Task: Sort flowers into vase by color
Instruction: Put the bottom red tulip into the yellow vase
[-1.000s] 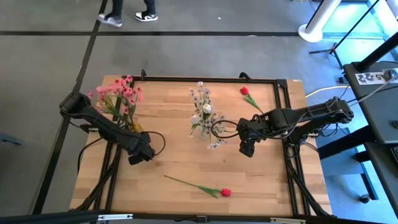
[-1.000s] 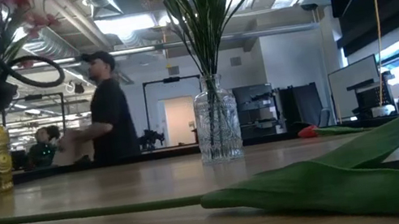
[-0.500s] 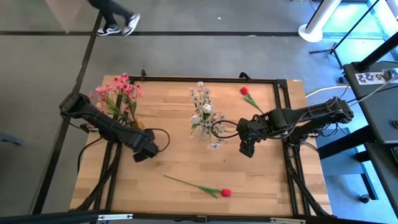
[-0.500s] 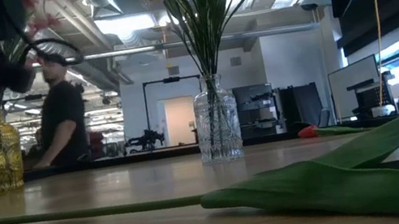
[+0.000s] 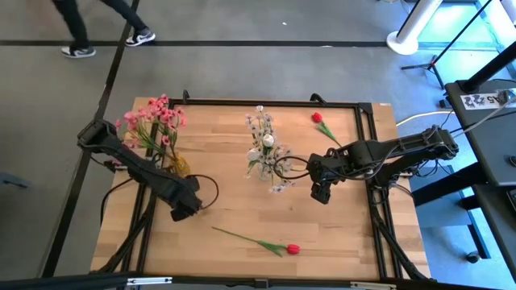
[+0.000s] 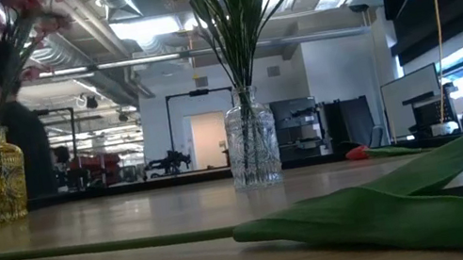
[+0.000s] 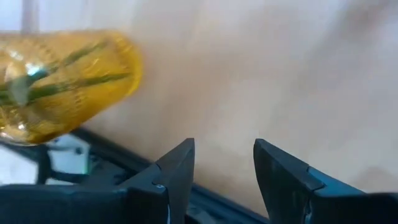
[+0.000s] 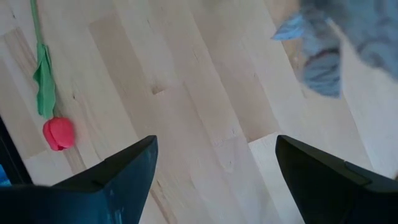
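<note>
On the wooden bench point(image 5: 226, 153) the pink blossom sprays point(image 5: 153, 121) stand in a yellow vase point(image 5: 179, 166) near the far left corner, and the white blossom sprigs point(image 5: 262, 133) with a white rosebud point(image 5: 267, 141) stand in a clear glass vase point(image 6: 252, 150) about the middle of the bench. Two red rosebuds lie loose on the wood — one red rosebud point(image 5: 292, 249) with its long green stem close to the near edge, the other rosebud point(image 5: 318, 118) near the far edge towards the right side.

The left claw point(image 5: 182, 211) hangs over the bench just on the near side of the yellow vase, its fingers point(image 7: 180, 171) parted by a narrow gap and holding nothing. The right claw point(image 5: 320, 193) waits beside the clear vase on its right, spread wide and empty — the near rosebud shows past its fingers point(image 8: 124, 177).

Beyond the far edge a person's legs point(image 5: 76, 24) show on the floor.
</note>
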Robot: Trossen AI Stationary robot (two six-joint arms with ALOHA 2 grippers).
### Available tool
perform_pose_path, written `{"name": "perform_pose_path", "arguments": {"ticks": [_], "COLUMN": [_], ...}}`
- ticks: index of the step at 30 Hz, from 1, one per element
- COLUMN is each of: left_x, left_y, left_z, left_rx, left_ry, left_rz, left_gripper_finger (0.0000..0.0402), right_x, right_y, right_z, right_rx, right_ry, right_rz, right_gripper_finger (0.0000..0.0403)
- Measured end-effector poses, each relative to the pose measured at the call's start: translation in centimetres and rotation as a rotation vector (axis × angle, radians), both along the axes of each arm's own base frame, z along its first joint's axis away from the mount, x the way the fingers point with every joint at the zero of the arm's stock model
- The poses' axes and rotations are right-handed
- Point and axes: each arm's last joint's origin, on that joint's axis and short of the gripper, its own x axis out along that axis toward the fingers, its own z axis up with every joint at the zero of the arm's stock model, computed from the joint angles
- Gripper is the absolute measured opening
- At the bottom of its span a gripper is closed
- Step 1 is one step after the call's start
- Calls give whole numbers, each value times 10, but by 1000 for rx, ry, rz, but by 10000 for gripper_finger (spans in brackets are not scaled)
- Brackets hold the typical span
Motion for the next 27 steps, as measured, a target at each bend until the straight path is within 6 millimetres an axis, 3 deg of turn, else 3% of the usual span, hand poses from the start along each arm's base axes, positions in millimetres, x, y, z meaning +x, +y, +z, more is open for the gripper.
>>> {"name": "perform_pose_path", "arguments": {"ticks": [7,11,19,27], "left_x": [8,8,51,122], "left_y": [-50,-79,-103,-83], "left_z": [50,60,43,6], "left_rx": [-112,-194,-218,-245], "left_ry": [-277,-444,-647,-732], "left_rz": [-216,-425,-553,-424], "left_gripper_finger": [160,160,160,160], "right_x": [6,7,0,-20], "right_y": [2,3,21,45], "right_z": [2,3,2,-1], "right_rx": [40,39,76,131], "right_ry": [-63,-75,-41,95], "right_rz": [14,24,40,91], "right_gripper_finger": [326,326,326,326]}}
